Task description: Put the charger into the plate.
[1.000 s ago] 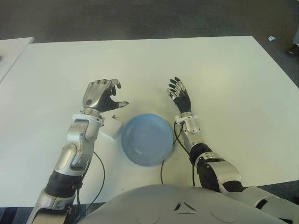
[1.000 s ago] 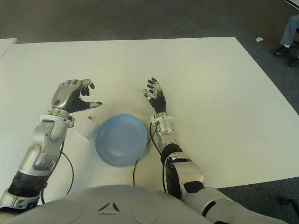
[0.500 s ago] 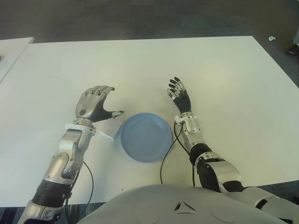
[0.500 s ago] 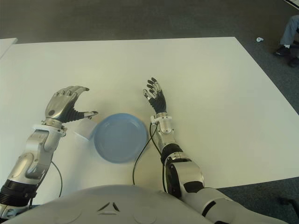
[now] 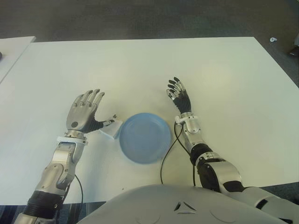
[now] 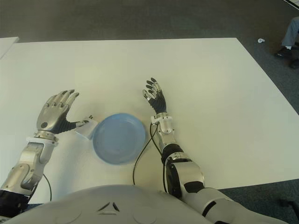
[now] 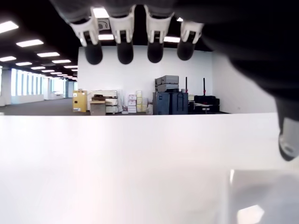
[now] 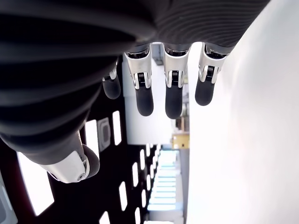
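While the charger (image 5: 111,130) sits on the desk (image 5: 140,70) touching the empty plate (image 5: 144,138), left robot hand (image 5: 84,112) is spread beside it, grasping nothing; right robot hand (image 5: 179,96) idle, fingers apart.

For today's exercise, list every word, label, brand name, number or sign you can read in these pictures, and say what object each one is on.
None can be read.
The charger, the blue plate and the white table show no print.
The left hand, open beside the charger, and the right hand, open to the right of the plate, bear no legible marking.
The boxes and cabinets far off in the left wrist view are too small to read.
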You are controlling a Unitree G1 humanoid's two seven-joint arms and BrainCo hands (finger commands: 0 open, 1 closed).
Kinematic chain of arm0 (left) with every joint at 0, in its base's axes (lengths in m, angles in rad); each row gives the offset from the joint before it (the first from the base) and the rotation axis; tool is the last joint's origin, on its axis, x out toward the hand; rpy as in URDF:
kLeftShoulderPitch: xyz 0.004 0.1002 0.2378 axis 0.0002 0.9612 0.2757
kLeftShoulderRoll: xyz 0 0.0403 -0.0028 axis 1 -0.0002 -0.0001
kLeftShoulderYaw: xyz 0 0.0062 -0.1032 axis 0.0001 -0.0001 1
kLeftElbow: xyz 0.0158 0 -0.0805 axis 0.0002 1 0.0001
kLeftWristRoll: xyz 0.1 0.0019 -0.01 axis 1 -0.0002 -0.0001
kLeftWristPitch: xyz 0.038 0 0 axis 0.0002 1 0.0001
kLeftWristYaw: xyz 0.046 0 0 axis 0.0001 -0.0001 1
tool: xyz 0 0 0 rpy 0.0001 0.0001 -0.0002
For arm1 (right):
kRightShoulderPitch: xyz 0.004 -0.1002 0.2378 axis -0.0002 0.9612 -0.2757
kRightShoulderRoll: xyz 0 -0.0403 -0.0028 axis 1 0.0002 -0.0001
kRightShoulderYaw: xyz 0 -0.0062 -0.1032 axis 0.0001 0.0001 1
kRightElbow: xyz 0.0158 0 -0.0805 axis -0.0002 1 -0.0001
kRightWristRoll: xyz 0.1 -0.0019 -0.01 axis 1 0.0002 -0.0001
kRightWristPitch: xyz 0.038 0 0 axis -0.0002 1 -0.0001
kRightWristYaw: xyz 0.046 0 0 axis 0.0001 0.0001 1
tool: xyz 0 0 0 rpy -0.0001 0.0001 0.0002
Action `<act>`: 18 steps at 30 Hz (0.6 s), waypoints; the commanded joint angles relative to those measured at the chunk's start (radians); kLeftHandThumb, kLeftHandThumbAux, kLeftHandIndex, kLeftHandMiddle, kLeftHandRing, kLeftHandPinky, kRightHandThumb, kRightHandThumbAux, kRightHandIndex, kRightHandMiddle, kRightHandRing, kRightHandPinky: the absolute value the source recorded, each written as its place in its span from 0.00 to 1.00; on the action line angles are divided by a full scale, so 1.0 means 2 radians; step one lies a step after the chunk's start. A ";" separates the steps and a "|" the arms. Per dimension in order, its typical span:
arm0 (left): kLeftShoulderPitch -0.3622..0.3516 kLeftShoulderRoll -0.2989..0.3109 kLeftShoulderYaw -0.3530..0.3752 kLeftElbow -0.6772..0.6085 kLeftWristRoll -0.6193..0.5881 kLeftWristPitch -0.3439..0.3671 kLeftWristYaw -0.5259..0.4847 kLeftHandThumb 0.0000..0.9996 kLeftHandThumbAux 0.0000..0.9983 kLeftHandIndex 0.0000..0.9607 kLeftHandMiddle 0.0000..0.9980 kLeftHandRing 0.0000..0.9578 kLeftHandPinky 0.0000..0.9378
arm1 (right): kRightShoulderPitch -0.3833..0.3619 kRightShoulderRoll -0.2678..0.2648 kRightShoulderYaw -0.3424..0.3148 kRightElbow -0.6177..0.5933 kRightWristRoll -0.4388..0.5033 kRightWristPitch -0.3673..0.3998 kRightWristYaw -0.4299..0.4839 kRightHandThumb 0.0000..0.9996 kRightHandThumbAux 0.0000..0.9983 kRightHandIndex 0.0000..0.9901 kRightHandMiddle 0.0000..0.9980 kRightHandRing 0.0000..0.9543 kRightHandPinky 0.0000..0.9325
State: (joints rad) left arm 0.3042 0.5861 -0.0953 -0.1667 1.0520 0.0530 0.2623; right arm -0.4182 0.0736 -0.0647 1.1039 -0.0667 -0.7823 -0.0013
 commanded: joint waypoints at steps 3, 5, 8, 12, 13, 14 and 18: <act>0.015 0.007 -0.003 -0.012 0.030 0.024 -0.019 0.37 0.38 0.00 0.00 0.00 0.00 | 0.051 0.002 -0.002 0.033 0.005 0.021 0.000 0.22 0.68 0.06 0.19 0.19 0.19; 0.019 0.011 -0.004 -0.013 0.040 0.033 -0.029 0.36 0.35 0.00 0.00 0.00 0.00 | 0.051 0.001 -0.001 0.033 0.004 0.022 -0.001 0.22 0.68 0.06 0.19 0.19 0.19; 0.023 0.013 -0.005 -0.014 0.048 0.040 -0.038 0.33 0.29 0.00 0.00 0.00 0.00 | 0.051 0.001 -0.001 0.033 0.003 0.022 -0.001 0.22 0.68 0.06 0.19 0.20 0.19; 0.030 0.013 -0.005 -0.016 0.051 0.047 -0.046 0.30 0.25 0.00 0.00 0.00 0.00 | 0.051 0.001 -0.001 0.032 0.004 0.021 0.000 0.21 0.67 0.06 0.19 0.20 0.19; 0.033 0.012 -0.006 -0.017 0.051 0.049 -0.048 0.30 0.25 0.00 0.00 0.00 0.00 | 0.051 0.001 -0.001 0.032 0.004 0.021 0.000 0.21 0.67 0.06 0.19 0.20 0.18; 0.035 0.011 -0.006 -0.018 0.051 0.051 -0.050 0.30 0.25 0.00 0.00 0.00 0.00 | 0.051 0.001 -0.001 0.032 0.004 0.021 0.000 0.21 0.67 0.06 0.19 0.20 0.19; 0.046 0.005 -0.007 -0.026 0.049 0.060 -0.058 0.30 0.25 0.00 0.00 0.00 0.00 | 0.051 0.000 0.000 0.032 0.003 0.020 -0.001 0.21 0.68 0.06 0.19 0.21 0.20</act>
State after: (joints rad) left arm 0.3742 0.6049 -0.0971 -0.2054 1.1409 0.1617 0.1760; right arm -0.4181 0.0732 -0.0622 1.1037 -0.0673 -0.7823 -0.0020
